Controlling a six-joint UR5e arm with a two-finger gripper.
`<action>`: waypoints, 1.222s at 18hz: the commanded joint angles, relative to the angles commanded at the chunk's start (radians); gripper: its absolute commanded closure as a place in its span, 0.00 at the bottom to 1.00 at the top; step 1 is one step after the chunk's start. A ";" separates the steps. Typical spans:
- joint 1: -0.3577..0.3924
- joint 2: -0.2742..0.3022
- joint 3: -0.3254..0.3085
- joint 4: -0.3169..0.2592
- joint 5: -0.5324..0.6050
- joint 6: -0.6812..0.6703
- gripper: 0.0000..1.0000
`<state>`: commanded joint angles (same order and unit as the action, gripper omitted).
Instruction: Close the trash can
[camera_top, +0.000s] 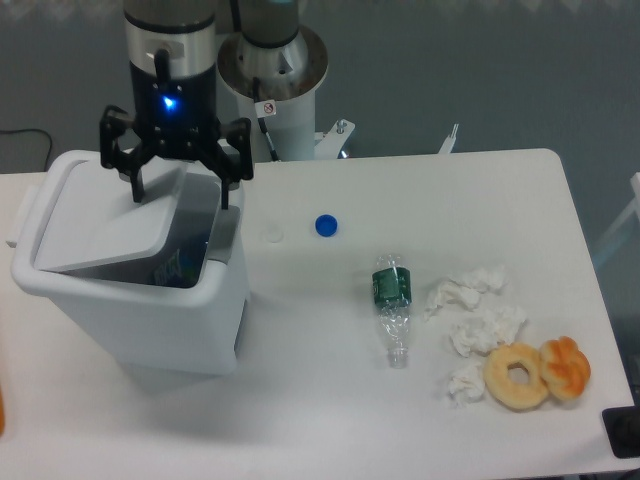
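White plastic fills the left of my one fixed view: the trash can stands on the left part of the table, its lid tilted down over the opening but not shut, with a gap along the right side through which I can see something with blue and green print inside the bin. My gripper hangs over the back right of the lid with its fingers spread wide apart; they grip nothing, and I cannot tell whether a fingertip touches the lid. A blue light glows on the gripper body. Behind it rises the arm's round base, which carries a small red and white sticker I cannot read. To the right of the bin I count one blue bottle cap lying alone, with a faint clear ring just to its left on the tabletop. Farther right lies one clear plastic bottle on its side, uncapped neck pointing toward me, with a dark green label whose writing is too small to read. Near it sit about four crumpled white tissues, and at the lower right a pale ring doughnut and a round orange bun, touching each other. None of these lies between the gripper and the lid.
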<state>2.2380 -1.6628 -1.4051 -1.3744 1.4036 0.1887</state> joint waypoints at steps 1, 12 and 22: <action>0.005 0.000 -0.005 0.000 0.002 0.012 0.00; 0.019 -0.021 -0.046 -0.006 0.044 0.040 0.00; 0.019 -0.040 -0.051 0.000 0.044 0.040 0.00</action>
<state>2.2565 -1.7027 -1.4557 -1.3745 1.4481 0.2286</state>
